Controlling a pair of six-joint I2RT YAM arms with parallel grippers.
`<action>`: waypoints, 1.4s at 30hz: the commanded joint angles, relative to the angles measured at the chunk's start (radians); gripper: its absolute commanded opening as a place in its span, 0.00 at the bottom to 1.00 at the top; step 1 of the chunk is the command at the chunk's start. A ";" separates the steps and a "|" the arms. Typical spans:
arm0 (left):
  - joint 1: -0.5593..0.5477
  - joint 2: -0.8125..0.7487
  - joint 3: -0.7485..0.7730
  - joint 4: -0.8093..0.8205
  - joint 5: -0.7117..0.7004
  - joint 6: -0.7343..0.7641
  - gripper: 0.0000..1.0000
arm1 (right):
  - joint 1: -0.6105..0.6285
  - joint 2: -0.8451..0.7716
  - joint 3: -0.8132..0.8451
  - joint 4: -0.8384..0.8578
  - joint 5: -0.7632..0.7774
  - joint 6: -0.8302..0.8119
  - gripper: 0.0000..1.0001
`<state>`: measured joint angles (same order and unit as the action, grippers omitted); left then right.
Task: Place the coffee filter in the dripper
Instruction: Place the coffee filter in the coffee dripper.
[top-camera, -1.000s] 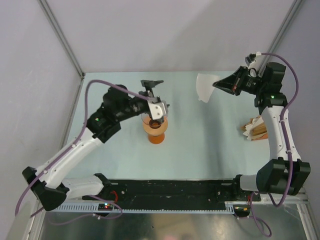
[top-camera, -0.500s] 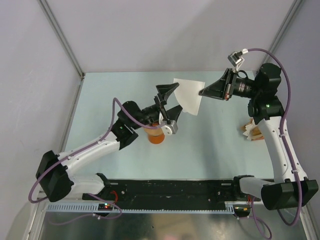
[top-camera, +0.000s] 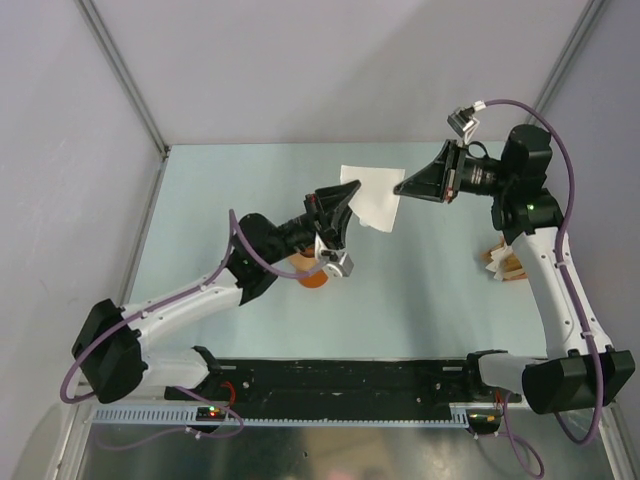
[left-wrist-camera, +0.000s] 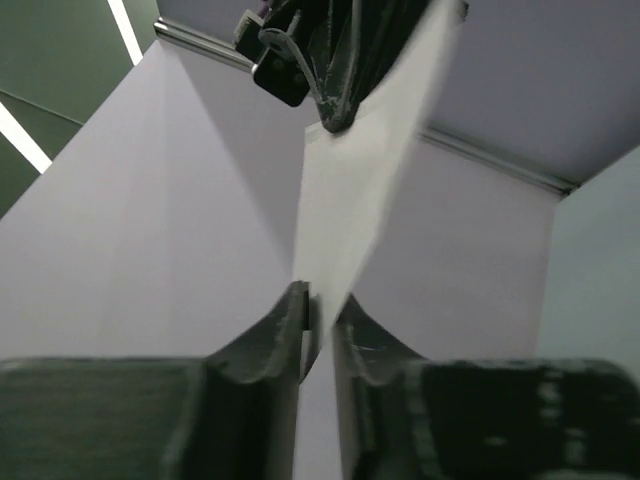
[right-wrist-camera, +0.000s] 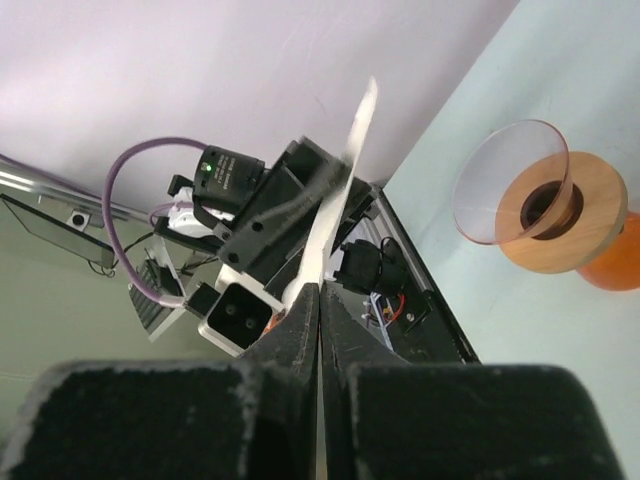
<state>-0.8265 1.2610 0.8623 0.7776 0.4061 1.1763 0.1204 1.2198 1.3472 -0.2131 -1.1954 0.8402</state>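
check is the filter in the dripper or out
Out: left gripper and right gripper hold the coffee filter aloft; the dripper stands empty.

Edge-on coffee filter (left-wrist-camera: 352, 190), foot between near-shut jaws (right gripper (left-wrist-camera: 335, 122) atop)

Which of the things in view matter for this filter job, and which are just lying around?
Job: coffee filter, dripper, right gripper pinching the filter, left gripper at its other edge.
Lying about: tan-and-white paper stack by the right arm.
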 joint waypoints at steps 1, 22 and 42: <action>-0.009 -0.047 -0.016 0.055 0.035 -0.001 0.13 | 0.003 0.005 0.090 0.022 0.015 -0.017 0.00; 0.087 0.001 0.617 -1.057 0.197 -0.913 0.00 | 0.007 -0.065 0.353 -0.434 0.188 -1.088 0.99; 0.081 -0.037 0.595 -1.201 0.263 -0.872 0.00 | 0.344 -0.024 0.375 -0.492 0.246 -1.238 0.49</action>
<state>-0.7437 1.2591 1.4525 -0.4217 0.6533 0.3290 0.4438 1.1748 1.6844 -0.6926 -0.9329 -0.3786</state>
